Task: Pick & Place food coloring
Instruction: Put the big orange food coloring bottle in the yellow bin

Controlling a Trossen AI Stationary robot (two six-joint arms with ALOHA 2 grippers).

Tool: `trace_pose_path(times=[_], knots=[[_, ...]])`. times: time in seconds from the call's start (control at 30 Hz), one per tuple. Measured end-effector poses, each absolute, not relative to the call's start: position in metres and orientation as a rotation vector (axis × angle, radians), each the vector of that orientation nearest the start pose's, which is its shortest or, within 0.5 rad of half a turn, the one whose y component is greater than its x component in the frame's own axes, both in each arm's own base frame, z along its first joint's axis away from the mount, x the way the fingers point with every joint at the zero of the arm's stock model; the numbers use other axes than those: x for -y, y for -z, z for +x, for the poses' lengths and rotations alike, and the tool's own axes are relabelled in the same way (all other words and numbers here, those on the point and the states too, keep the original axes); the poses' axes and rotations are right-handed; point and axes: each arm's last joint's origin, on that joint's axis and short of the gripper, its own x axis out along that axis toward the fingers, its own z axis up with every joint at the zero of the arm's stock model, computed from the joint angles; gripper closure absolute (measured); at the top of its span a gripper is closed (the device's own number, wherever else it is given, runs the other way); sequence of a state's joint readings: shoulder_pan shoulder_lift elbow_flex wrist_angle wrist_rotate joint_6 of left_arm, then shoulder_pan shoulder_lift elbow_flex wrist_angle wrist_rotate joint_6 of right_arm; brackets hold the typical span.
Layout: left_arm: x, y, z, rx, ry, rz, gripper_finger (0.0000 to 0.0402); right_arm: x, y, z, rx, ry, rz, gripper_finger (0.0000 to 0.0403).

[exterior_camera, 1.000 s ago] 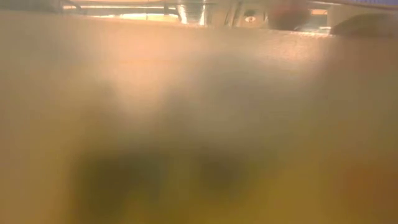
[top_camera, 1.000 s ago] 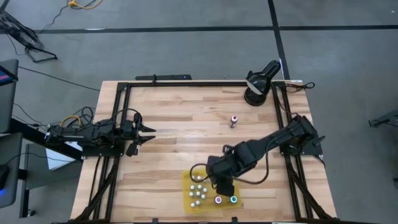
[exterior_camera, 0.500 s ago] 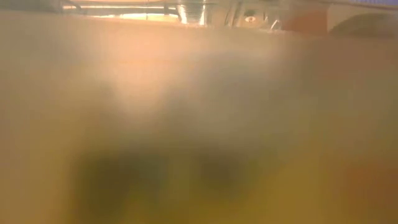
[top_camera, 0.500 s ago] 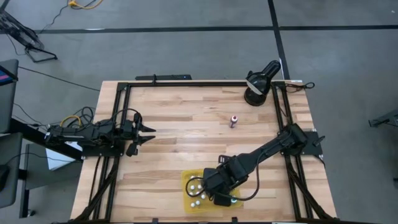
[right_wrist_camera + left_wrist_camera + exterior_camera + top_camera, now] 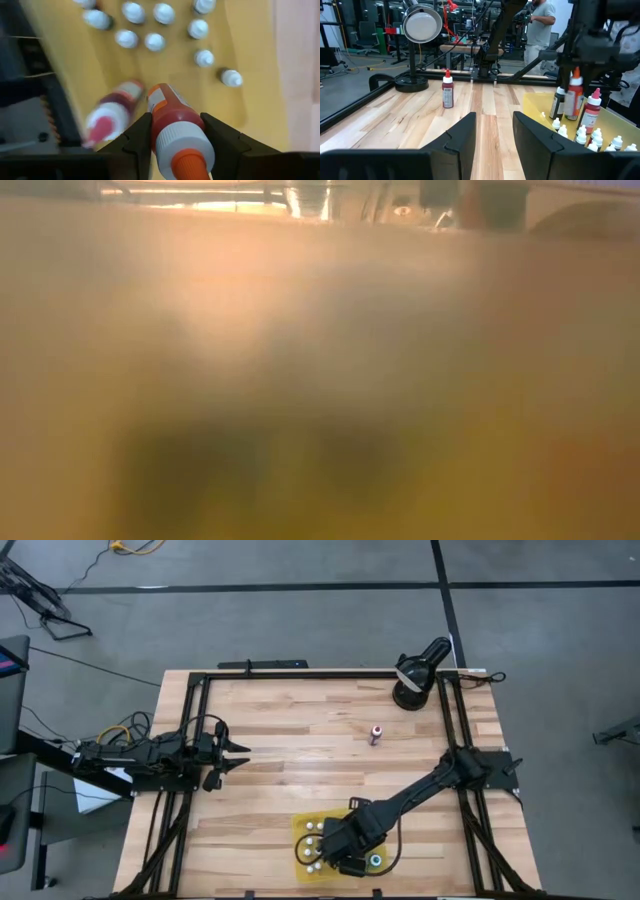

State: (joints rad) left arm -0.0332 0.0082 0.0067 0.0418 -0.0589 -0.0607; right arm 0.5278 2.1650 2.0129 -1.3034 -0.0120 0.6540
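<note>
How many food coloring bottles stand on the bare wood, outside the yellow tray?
1: a dark red bottle stands alone near the lamp; the right arm may hide others.

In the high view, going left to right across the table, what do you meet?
Left gripper, waiting open → yellow tray of food coloring bottles, with the right gripper over it → lone red bottle → black lamp.

Your wooden surface (image 5: 290, 730) carries a yellow tray (image 5: 300, 832) at its near edge, one lone bottle (image 5: 376, 734) mid-board, and a black lamp (image 5: 412, 688) at the far right corner.
</note>
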Motion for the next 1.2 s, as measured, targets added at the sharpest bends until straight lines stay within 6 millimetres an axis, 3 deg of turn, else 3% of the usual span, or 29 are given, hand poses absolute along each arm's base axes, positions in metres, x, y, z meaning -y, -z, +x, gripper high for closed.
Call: trace_pose_path(times=[0.77,1.2], knots=[[0.002,-0.169,0.098,0.041,-0.024,-0.062,0.0281,-0.215,-0.201,0.367,-1.503,0.204,0.277,0.0265],[0.002,-0.169,0.098,0.041,-0.025,-0.063,0.0281,-0.217,-0.200,0.368,-1.503,0.181,0.300,0.0197]])
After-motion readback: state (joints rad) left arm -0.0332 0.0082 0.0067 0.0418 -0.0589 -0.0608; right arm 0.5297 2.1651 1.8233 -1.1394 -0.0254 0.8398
